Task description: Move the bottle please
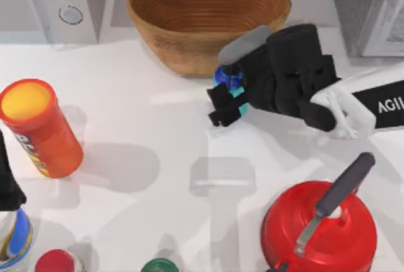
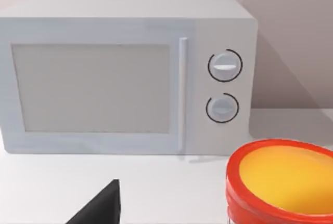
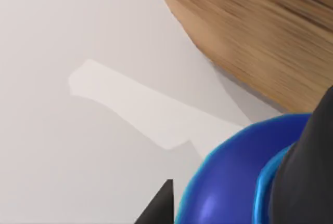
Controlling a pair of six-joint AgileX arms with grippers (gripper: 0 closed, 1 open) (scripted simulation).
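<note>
Gripping the bottle [image 1: 230, 80] between closed jaws, the right gripper [image 1: 228, 100] sits just in front of the wooden bowl [image 1: 208, 13]; the left gripper's [image 1: 7, 187] jaw state cannot be told.

Wooden bowl [image 1: 208, 16] at table's far middle; microwave [image 1: 53, 4] far left, second grey appliance [image 1: 366, 10] far right. Orange-red canister [image 1: 39, 127] with yellow top stands left. Red kettle [image 1: 319, 228] near right. White-and-blue container [image 1: 14, 237] near left corner
</note>
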